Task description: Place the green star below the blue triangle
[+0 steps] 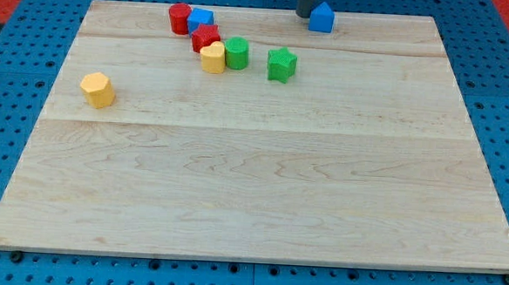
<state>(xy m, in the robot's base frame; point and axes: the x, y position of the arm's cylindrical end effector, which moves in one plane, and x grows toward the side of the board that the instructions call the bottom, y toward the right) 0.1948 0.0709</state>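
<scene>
The green star (281, 64) lies on the wooden board (253, 177) near the view's top, right of a cluster of blocks. The blue triangle (321, 17) sits at the board's top edge, up and to the right of the star. My rod comes down at the top of the view, and my tip (306, 15) stands just left of the blue triangle, touching or nearly touching it. The star is well apart from my tip, below it.
A cluster sits at top left of the star: a red cylinder (180, 18), a blue cube (201, 20), a red star-like block (204, 38), a yellow block (213, 58) and a green cylinder (236, 52). A yellow hexagon (97, 90) lies alone at the left.
</scene>
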